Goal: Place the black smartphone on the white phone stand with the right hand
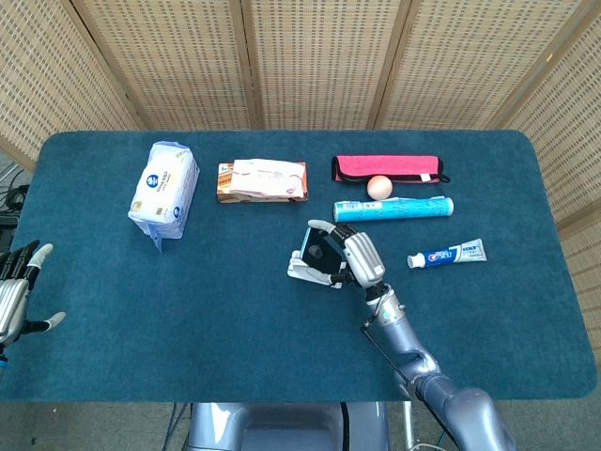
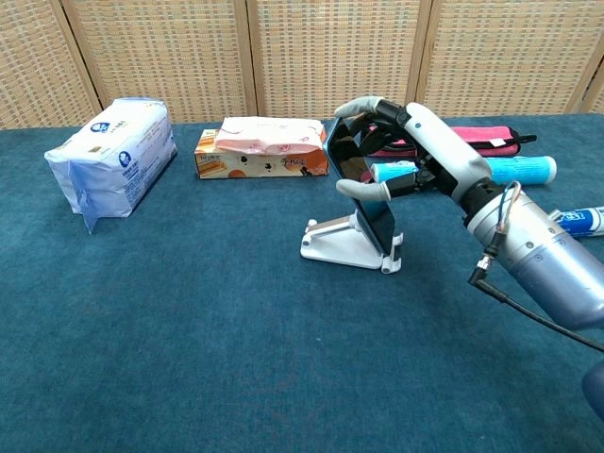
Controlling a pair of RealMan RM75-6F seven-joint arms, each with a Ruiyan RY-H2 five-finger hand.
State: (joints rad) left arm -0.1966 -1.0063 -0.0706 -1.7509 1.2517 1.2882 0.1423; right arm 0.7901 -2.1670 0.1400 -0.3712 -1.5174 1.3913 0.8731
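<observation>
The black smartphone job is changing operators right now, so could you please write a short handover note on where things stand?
Right hand: holds the black smartphone, thumb on its near edge and fingers curled over the top.
Left hand: open, holding nothing, off the table's left edge.
The phone stands nearly upright with its lower end down in the white plastic phone stand, mid-table on the blue cloth.
Done: phone picked up, brought to the stand and lowered into it.
Left: check that it leans steadily on the stand's back, then release and pull the right hand back without tipping it.
</observation>
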